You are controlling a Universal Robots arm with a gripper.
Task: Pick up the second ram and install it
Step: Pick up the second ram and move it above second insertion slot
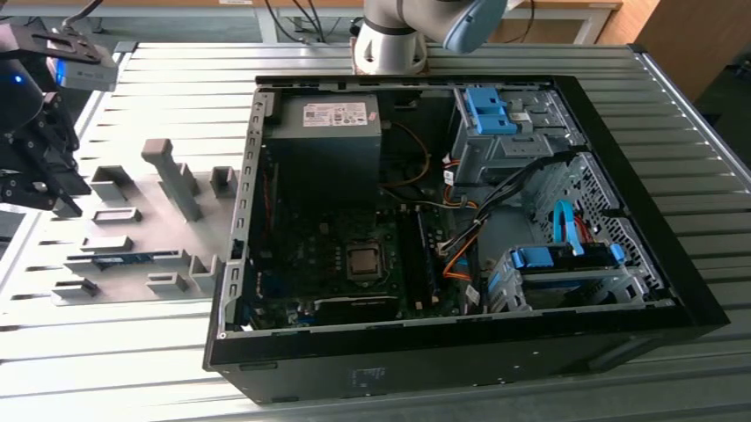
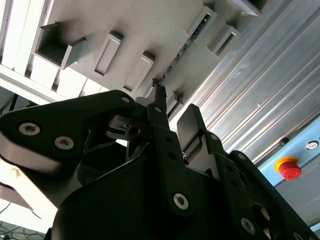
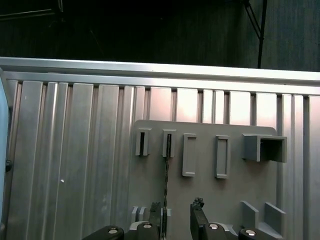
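Your fingers (image 3: 198, 214) stand spread apart with nothing between them, so nothing is grasped yet. At the exterior view's left, the gripper (image 1: 65, 202) hangs over the grey fixture plate (image 1: 153, 233) on the ribbed metal desk (image 1: 118, 352). The second ram (image 1: 113, 260) sits on edge in its fixture blocks, in the plate's nearer half. In the first wrist view its thin edge runs just beside one finger. Toward the exterior view's right, the open computer case (image 1: 657, 220) shows its long black memory slots (image 1: 420, 255). By my judgement, pickup and installation are both left to do.
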